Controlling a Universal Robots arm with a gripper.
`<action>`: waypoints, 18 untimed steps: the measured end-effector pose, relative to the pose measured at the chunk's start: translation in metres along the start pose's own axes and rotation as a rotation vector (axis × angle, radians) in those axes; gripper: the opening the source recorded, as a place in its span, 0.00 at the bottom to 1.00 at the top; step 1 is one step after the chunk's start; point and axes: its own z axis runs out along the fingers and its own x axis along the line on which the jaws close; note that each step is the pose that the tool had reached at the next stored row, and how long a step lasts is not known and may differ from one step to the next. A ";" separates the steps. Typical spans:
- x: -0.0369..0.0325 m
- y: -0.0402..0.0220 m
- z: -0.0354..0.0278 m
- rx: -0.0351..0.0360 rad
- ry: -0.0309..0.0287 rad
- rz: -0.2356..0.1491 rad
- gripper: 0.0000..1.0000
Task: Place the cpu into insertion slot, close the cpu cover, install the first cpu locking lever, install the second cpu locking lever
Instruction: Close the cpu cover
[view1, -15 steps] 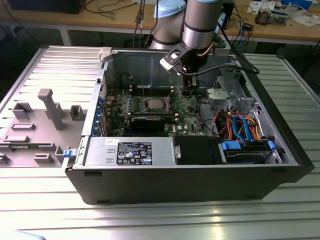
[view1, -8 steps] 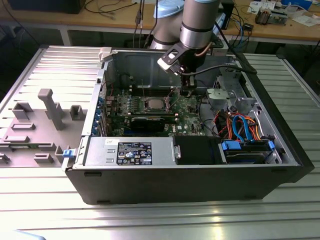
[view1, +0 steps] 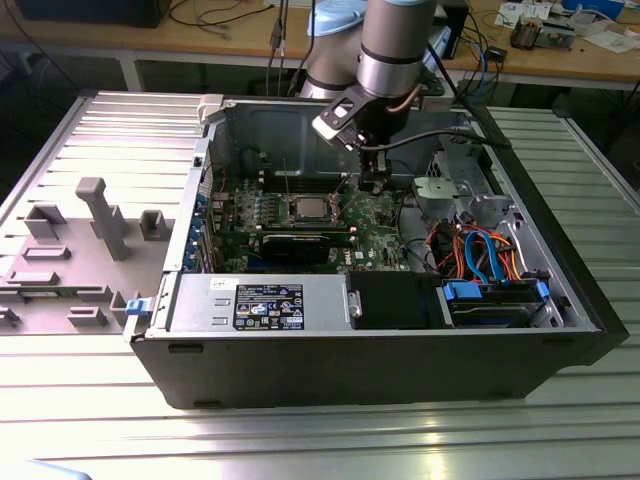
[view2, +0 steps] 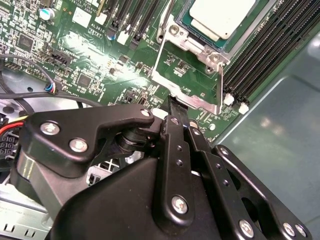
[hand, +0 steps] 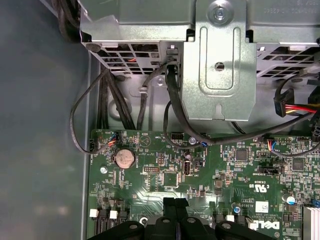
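The cpu (view2: 220, 15), a silver square, lies in the insertion slot (view2: 186, 19) on the green board; the exterior view shows the cpu (view1: 305, 208) at the case's middle. The cpu cover (view2: 210, 102) is flipped open beside the slot, and green board shows through its cut-out. A thin wire locking lever (view2: 162, 25) stands raised at the slot's edge. My gripper (view2: 173, 104) is shut, its tips right at the cover's free edge; they do not pinch it. In the exterior view the gripper (view1: 372, 185) hangs to the exterior view's right of the cpu. Its fingers (hand: 170, 202) press together over the board.
Long black memory slots (view2: 260, 55) run beside the slot, with the case wall (view2: 280, 135) beyond. A metal drive cage (hand: 220, 65) and black cables (hand: 172, 100) crowd the board's edge. The power-supply box (view1: 260, 300) sits at the case front. A grey fixture tray (view1: 90, 230) lies outside.
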 end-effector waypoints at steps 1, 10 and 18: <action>0.0000 -0.0001 0.0000 0.0001 0.0000 0.000 0.11; 0.0001 -0.0018 0.0000 0.0000 0.0000 0.000 0.11; 0.0003 -0.0076 -0.0001 0.0000 0.0000 0.000 0.11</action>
